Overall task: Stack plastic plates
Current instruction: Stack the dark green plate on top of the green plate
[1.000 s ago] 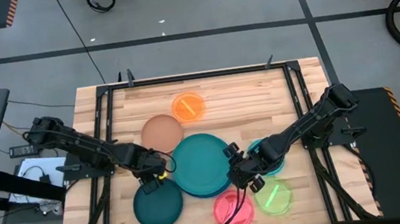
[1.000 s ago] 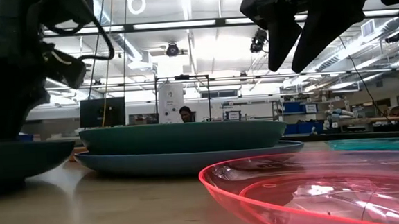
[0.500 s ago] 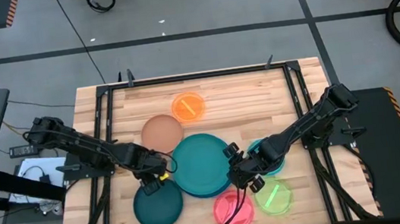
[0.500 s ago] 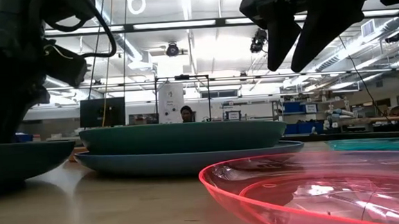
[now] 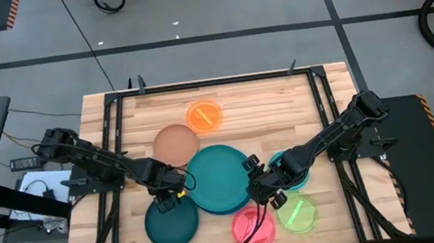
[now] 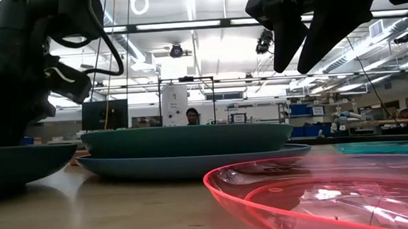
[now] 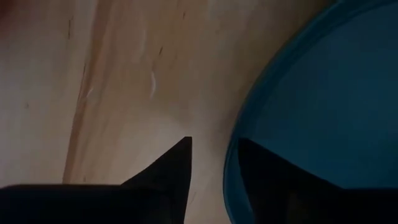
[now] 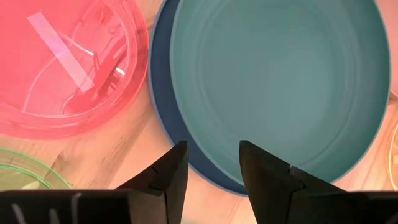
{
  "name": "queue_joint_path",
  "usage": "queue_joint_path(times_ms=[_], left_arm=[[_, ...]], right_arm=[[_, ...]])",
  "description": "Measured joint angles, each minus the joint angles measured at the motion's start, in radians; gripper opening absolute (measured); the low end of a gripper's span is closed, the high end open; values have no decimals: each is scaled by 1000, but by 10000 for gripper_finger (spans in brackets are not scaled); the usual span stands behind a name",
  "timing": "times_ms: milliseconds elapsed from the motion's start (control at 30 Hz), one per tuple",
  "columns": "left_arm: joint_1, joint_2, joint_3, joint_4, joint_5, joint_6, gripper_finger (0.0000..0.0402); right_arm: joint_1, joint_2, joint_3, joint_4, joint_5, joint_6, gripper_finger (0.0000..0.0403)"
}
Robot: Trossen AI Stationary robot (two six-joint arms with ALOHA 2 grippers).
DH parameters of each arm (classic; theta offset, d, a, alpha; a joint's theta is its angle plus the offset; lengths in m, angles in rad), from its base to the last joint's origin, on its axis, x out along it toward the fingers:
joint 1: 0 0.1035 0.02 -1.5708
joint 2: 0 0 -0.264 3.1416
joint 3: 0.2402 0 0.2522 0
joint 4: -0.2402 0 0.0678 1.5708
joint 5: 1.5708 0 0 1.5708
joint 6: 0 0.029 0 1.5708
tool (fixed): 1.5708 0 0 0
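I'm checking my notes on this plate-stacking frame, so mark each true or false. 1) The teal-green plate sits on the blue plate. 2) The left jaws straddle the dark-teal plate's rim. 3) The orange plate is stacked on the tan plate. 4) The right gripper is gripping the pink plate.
1) True: the teal-green plate sits inside the blue plate.
2) True: the left gripper has one finger over the wood and one over the dark-teal plate.
3) False: the orange plate lies alone on the table, apart from the tan plate.
4) False: the right gripper is open at the blue plate's edge; the pink plate lies beside it.
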Motion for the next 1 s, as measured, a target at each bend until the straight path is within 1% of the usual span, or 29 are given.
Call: queue_joint_path(times_ms=[100,267,333,400,500,600,800,1000], left_arm=[[0,1,0,1,0,1,110],[0,1,0,2,1,0,48],[0,-1,0,1,15,1,25],[0,-2,2,4,35,5,12],[-3,-11,3,-3,64,3,12],[-17,-18,25,-34,70,3,13],[-47,-30,109,-173,63,1,13],[-63,-56,183,-251,66,3,13]], right_arm=[[0,0,0,0,0,0,153],[0,0,0,0,0,-2,153],[0,0,0,1,0,-3,153],[0,0,0,1,0,-1,153],[0,0,0,1,0,0,153],[0,0,0,2,0,0,153],[0,0,0,-2,4,3,153],[0,0,0,-26,22,21,153]])
